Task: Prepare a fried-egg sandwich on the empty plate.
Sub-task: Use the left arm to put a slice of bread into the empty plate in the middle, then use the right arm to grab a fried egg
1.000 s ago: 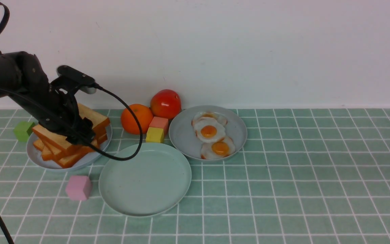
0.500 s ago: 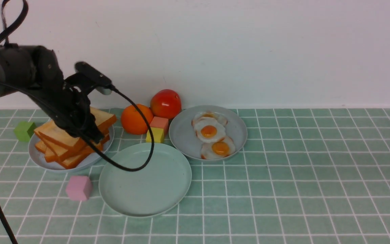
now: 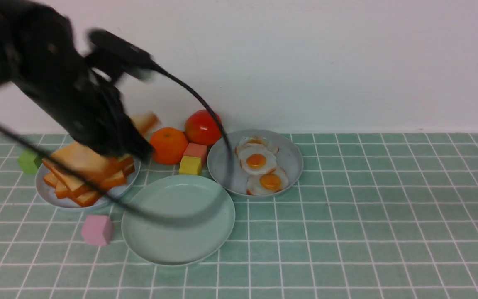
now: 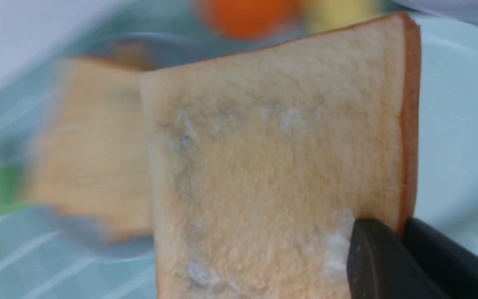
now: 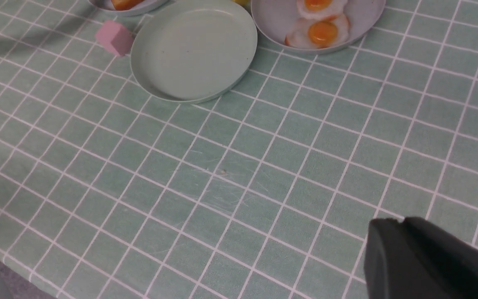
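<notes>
- Left wrist view: the left gripper clamps a corner of a thick, square, porous toast slice with an orange crust, raised behind and left of the smooth, round mint-green plate.
- The right gripper has its fingers together.
- There is a green grid-lined tablecloth and a plain white wall.

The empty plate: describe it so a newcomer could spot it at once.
On the green tiled table, three plates cluster left of centre. The empty plate lies nearest the camera, between and in front of the toast plate and the egg plate. It is the largest, pale mint-green and bare; the others are smaller, grey-blue and loaded.
</notes>
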{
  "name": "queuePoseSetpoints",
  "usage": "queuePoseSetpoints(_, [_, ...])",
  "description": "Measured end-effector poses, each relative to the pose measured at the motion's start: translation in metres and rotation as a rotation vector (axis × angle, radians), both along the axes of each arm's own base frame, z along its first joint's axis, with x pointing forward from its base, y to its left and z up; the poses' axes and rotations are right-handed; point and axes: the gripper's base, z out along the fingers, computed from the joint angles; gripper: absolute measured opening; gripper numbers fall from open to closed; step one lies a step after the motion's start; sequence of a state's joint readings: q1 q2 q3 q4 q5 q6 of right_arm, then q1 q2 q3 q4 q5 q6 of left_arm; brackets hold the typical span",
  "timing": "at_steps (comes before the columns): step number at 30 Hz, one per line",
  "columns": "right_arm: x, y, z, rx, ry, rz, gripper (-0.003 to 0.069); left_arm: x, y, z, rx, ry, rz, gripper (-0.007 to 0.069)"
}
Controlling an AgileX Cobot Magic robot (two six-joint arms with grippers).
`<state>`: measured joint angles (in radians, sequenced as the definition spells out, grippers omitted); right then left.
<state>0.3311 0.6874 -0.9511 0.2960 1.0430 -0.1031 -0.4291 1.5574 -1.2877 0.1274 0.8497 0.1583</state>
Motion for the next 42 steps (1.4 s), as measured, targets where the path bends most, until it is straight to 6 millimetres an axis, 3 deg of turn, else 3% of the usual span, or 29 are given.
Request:
queuePoseSetpoints(4, [0.0, 0.0, 0.0, -0.006, -0.006, 0.011, 0.0066, -0.024, -0.04, -0.036, 0.028, 0.042, -0.128, 0.0029])
queuePoseSetpoints(7, [-0.001, 0.001, 0.0, 0.006, -0.001, 0.019, 0.007, -0.026, -0.053, -0.054, 0.056, 0.053, -0.158, 0.0029])
queuePoseSetpoints(15, [-0.003, 0.004, 0.0, 0.035, 0.028, 0.042, 0.0078, -0.003, -0.066, -0.106, 0.178, 0.049, -0.221, 0.0029])
queuePoseSetpoints(19, [-0.004, 0.004, -0.001, 0.031, 0.035, 0.044, 0.009, 0.003, -0.069, -0.118, 0.186, 0.042, -0.226, 0.0034])
queuePoseSetpoints(23, [-0.004, 0.004, -0.001, 0.03, 0.037, 0.045, 0.0131, 0.005, -0.071, -0.123, 0.163, 0.039, -0.202, 0.0108])
queuePoseSetpoints(25, [-0.004, 0.004, -0.001, 0.031, 0.036, 0.045, 0.0204, 0.006, -0.072, -0.126, 0.153, 0.041, -0.185, 0.0221])
queuePoseSetpoints(26, [-0.004, 0.004, -0.001, 0.031, 0.036, 0.045, 0.0211, 0.006, -0.072, -0.126, 0.151, 0.04, -0.183, 0.0232])
queuePoseSetpoints(27, [-0.004, 0.004, 0.0, 0.038, 0.038, 0.037, 0.0267, 0.006, -0.072, -0.126, 0.141, 0.039, -0.17, 0.0308])
queuePoseSetpoints(29, [-0.003, 0.005, 0.0, 0.07, 0.054, 0.01, 0.0365, 0.006, -0.073, -0.12, 0.108, 0.034, -0.126, 0.0427])
queuePoseSetpoints(32, [0.004, 0.007, 0.0, 0.092, 0.073, -0.014, 0.0433, 0.002, -0.071, -0.104, 0.043, 0.037, -0.049, 0.0538])
queuePoseSetpoints(35, [0.026, 0.014, -0.005, 0.097, 0.09, -0.031, 0.045, -0.009, -0.067, -0.068, -0.063, 0.006, 0.005, 0.0556])
queuePoseSetpoints(36, [0.026, 0.014, -0.004, 0.099, 0.085, -0.032, 0.045, -0.01, -0.066, -0.065, -0.07, 0.002, 0.007, 0.0556])
queuePoseSetpoints(38, [0.054, 0.024, -0.014, 0.089, 0.12, -0.025, 0.0412, -0.022, -0.059, -0.032, -0.136, -0.055, 0.016, 0.0454])
queuePoseSetpoints(40, [0.082, 0.036, -0.023, 0.09, 0.156, -0.009, 0.0356, -0.041, -0.046, 0.005, -0.206, -0.11, 0.042, 0.0274])
queuePoseSetpoints(41, [0.084, 0.036, -0.024, 0.088, 0.16, -0.011, 0.0349, -0.042, -0.045, 0.008, -0.213, -0.118, 0.042, 0.0258])
queuePoseSetpoints(42, [0.1, 0.043, -0.029, 0.086, 0.18, 0.001, 0.0315, -0.054, -0.036, 0.023, -0.247, -0.143, 0.053, 0.0155])
